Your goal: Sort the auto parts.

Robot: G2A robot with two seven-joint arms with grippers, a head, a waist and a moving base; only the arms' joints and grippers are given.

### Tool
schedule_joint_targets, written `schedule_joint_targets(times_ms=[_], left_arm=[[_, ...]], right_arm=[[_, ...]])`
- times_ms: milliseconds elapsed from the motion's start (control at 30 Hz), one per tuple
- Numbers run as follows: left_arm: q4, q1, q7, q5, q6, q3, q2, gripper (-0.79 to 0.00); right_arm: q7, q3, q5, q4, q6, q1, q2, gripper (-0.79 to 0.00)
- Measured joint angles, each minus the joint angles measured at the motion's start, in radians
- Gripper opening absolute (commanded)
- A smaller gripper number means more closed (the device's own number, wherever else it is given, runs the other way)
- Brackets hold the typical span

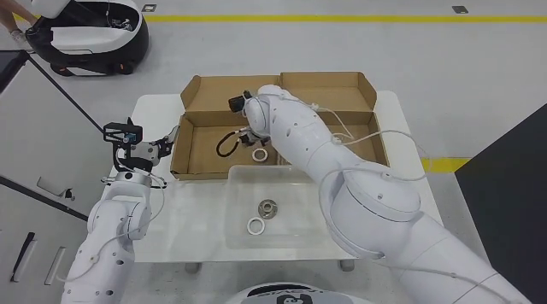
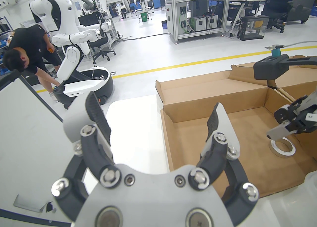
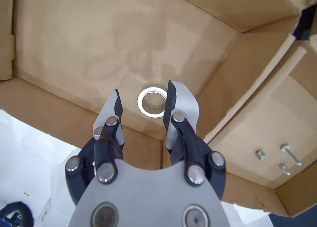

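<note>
In the top view the flat silvery ring [image 1: 259,155] is seen on the box [image 1: 201,146] floor at 6 o'clock of the right end effector [image 1: 252,143], with the left end effector [image 1: 168,143] well apart at 9 o'clock; in the left wrist view the latter is shown spread and empty; in the right wrist view the ring, hole upward, is framed between spread jaws.

Worktop [image 1: 158,116]: white, rectangular, rounded corners, set on a pale grey floor. Three items lay directly on it.

1. Two cardboard boxes: brown, open-topped, on the far half of the worktop. Far flaps were folded outward and stood open. They stood side by side, L and R.
2. Clear tray [image 1: 286,229]: transparent plastic, shallow, on the near half at approx. centre. Its far edge sat close against the boxes' near walls; contact not confirmed.

A bare strip of worktop was exposed on the L side, beside the items.
</note>
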Motion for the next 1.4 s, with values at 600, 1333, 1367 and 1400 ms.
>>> schedule_joint_targets(times_ms=[600,1333,1367,1400], left_arm=[[0.000,0.000,0.000,0.000,0.000,0.000,0.000,0.000],[0.000,0.000,0.000,0.000,0.000,0.000,0.000,0.000],[0.000,0.000,0.000,0.000,0.000,0.000,0.000,0.000],[0.000,0.000,0.000,0.000,0.000,0.000,0.000,0.000]], right_arm=[[-0.031,0.130,0.163,0.019,-0.321,0.098,0.070,0.000],[-0.051,0.234,0.239,-0.074,-0.589,0.105,0.172,0.000],[-0.052,0.240,0.240,-0.081,-0.600,0.105,0.178,0.000],[-0.052,0.245,0.241,-0.087,-0.609,0.104,0.184,0.000]])
